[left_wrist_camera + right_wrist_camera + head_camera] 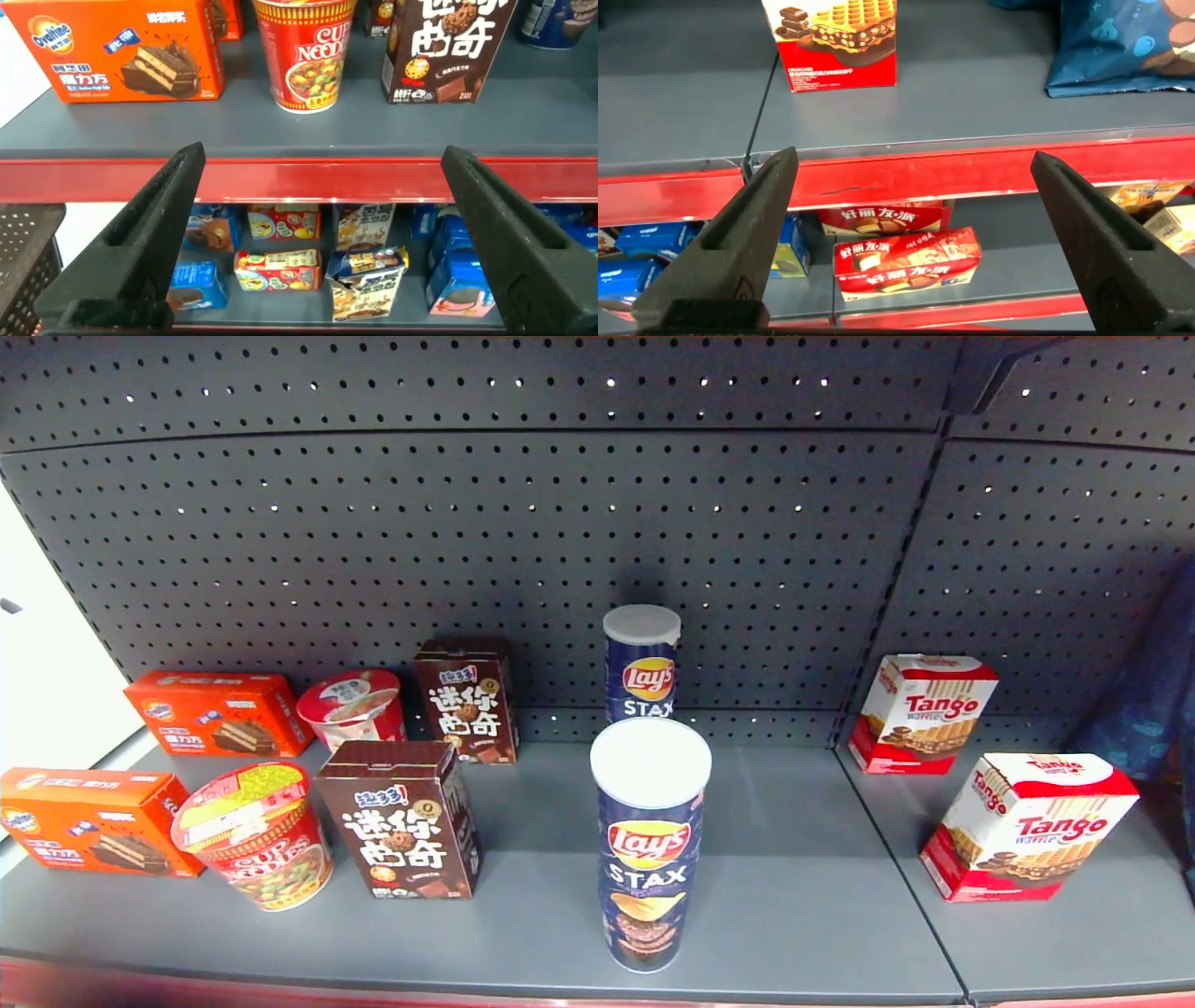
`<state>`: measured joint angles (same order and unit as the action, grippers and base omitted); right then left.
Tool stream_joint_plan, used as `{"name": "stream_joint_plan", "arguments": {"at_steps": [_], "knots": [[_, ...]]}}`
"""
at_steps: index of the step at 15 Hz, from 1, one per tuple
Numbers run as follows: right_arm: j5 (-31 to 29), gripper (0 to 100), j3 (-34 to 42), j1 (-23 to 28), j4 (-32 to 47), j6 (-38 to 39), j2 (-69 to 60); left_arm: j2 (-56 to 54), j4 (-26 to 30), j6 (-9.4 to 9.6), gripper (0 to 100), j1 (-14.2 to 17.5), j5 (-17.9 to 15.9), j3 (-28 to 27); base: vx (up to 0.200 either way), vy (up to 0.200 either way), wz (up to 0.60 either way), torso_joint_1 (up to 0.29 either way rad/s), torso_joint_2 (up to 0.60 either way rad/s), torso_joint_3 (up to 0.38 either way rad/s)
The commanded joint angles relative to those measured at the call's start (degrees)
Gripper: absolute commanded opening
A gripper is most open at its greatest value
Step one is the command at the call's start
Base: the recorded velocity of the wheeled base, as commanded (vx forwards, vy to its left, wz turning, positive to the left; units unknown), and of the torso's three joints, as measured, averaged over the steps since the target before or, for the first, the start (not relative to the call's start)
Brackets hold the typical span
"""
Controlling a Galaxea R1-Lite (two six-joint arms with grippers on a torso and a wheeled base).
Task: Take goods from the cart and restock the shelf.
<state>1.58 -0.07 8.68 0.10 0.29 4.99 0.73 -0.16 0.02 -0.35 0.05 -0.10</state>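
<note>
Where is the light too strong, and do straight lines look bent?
Head view: the gap left of the pegboard is blown out white, light shines through its holes, and its horizontal seam curves. Left wrist view: a white patch beside the orange cake box. Right wrist view: no glare.

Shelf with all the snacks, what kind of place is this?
Probably a shop aisle: chip cans and boxes stand in rows on a shelf with a pegboard back, and a red strip edges its front, with more goods below.

Navy chip cans (651,859), orange boxes (89,821), dotted grey backboard (467,541), seemingly blue-patterned bag (1158,681).
</note>
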Motion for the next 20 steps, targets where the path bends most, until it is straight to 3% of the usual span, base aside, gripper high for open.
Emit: {"name": "stream_joint_plan", "arguments": {"at_steps": [1, 10, 15, 20], "knots": [[0.09, 100, -0.01, 0.02, -0.01, -0.03, 0.11, 0.06, -0.02, 0.15, 100, 0.00, 0.04, 0.01, 0.000, 0.000, 0.00, 0.000, 0.00, 0.000], [0.00, 100, 0.07, 0.02, -0.01, 0.06, 0.11, 0.06, -0.02, 0.06, 100, 0.00, -0.05, 0.01, 0.000, 0.000, 0.00, 0.000, 0.00, 0.000], [0.00, 100, 0.07, 0.02, -0.01, 0.06, 0.11, 0.06, 0.07, 0.77, 100, -0.09, -2.42, 0.01, 0.000, 0.000, 0.00, 0.000, 0.00, 0.000], [0.00, 100, -0.01, 0.02, -0.01, 0.06, 0.11, 0.06, 0.07, 0.77, 100, -0.09, -2.60, -0.08, 0.000, 0.000, 0.00, 0.000, 0.00, 0.000]]}}
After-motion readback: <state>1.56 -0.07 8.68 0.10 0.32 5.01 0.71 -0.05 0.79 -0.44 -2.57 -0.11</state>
